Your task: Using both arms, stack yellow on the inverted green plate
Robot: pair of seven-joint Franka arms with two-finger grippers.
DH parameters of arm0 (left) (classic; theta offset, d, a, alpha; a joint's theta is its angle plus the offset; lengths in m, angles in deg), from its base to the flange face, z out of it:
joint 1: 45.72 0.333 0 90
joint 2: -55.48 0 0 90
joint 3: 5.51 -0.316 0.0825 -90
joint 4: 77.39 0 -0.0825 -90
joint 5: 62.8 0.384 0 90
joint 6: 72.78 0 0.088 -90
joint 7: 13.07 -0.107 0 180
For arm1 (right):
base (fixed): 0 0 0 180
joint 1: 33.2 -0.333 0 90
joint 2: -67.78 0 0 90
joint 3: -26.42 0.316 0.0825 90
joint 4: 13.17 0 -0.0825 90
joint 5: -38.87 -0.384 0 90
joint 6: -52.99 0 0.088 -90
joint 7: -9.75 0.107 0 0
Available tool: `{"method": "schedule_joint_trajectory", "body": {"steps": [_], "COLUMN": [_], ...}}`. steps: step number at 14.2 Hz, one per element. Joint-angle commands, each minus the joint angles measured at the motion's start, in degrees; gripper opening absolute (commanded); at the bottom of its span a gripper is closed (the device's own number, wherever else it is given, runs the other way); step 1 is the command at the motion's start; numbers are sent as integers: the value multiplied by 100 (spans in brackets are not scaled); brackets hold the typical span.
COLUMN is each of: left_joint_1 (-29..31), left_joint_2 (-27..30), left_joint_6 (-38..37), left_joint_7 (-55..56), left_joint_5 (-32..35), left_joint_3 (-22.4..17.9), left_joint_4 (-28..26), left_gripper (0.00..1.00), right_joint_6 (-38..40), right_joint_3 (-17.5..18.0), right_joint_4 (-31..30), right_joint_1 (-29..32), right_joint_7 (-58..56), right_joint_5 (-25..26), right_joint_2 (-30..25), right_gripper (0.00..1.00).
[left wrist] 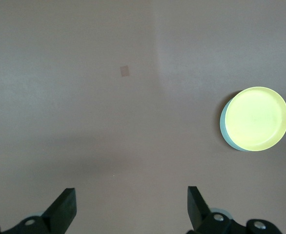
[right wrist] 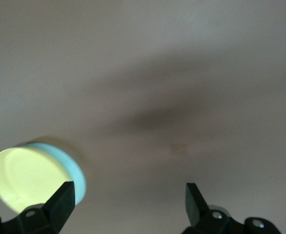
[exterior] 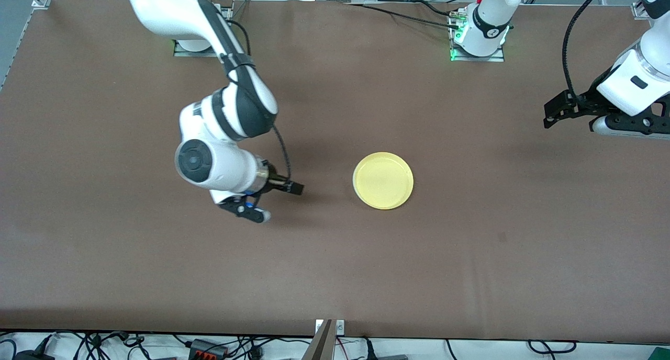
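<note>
The yellow plate (exterior: 383,180) rests rim up on the green plate near the table's middle. From the front the yellow plate hides the green one. A pale rim of the green plate (left wrist: 224,127) (right wrist: 71,163) shows under the yellow plate (left wrist: 257,118) (right wrist: 28,178) in both wrist views. My right gripper (exterior: 277,202) (right wrist: 130,186) is open and holds nothing, over bare table beside the stack toward the right arm's end. My left gripper (exterior: 550,114) (left wrist: 132,192) hangs open and holds nothing, over the left arm's end of the table, well away from the plates.
Brown table cover (exterior: 471,255) stretches all round the stack. The arm bases (exterior: 477,41) stand along the edge farthest from the front camera. Cables (exterior: 209,347) lie off the table's near edge.
</note>
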Motion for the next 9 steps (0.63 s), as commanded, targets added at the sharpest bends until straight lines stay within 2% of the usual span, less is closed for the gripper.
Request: {"method": "schedule_joint_trajectory", "body": {"steps": [1, 4, 8, 9], "left_joint_1": [60, 60, 60, 60], "left_joint_2": [73, 81, 38, 29], "left_joint_6": [-36, -36, -36, -36], "left_joint_7": [-130, -130, -121, -121], "left_joint_5": [97, 97, 97, 97], "left_joint_3": [62, 62, 62, 62], "left_joint_4": [-31, -31, 21, 30], "left_gripper": [100, 100, 100, 100], "right_joint_6": [354, 962, 1208, 1165], "right_joint_3": [-176, -475, -1125, -1127], "right_joint_4": [-96, 325, 361, 352], "right_joint_1": [146, 445, 481, 481], "right_joint_7": [-531, -717, -735, -857], "right_joint_5": [374, 383, 366, 375], "right_joint_2": [-197, -390, -478, -574], "right_gripper": [100, 100, 100, 100]}}
